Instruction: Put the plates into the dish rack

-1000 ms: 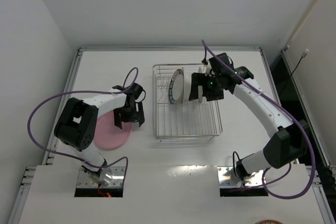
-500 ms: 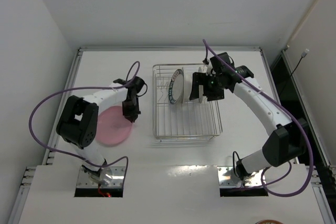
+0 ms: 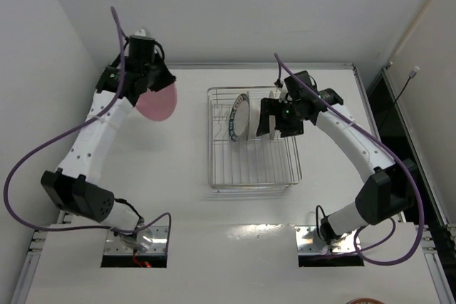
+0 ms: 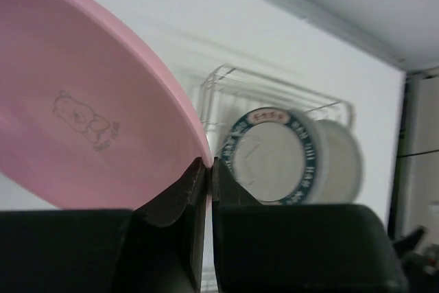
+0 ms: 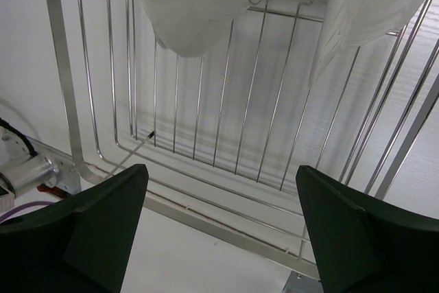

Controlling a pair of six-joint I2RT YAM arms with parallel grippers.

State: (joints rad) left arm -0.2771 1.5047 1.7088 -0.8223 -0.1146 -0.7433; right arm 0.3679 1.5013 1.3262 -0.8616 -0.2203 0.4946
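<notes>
My left gripper (image 3: pixel 151 85) is raised over the table's back left and shut on the rim of the pink plate (image 3: pixel 157 102). In the left wrist view its fingers (image 4: pixel 208 167) pinch that tilted plate's edge (image 4: pixel 82 114). The wire dish rack (image 3: pixel 253 184) stands mid-table. A plate with a dark blue rim (image 3: pixel 239 117) (image 4: pixel 274 159) stands upright in it, with a white plate (image 4: pixel 341 162) behind it. My right gripper (image 3: pixel 276 122) (image 5: pixel 221 173) hangs open over the rack wires (image 5: pixel 226 135), with nothing between its fingers. Two white plates (image 5: pixel 192 12) (image 5: pixel 370 12) stand just beyond it.
The white table (image 3: pixel 178 211) ends at a metal frame edge (image 3: pixel 228 66) along the back wall. A side wall (image 3: pixel 43 105) stands close on the left. Purple cables (image 3: pixel 28 165) loop off both arms.
My left gripper shut on the pink plate's rim, then lifted it off the table and swung it up toward the back left. The right arm stayed still.
</notes>
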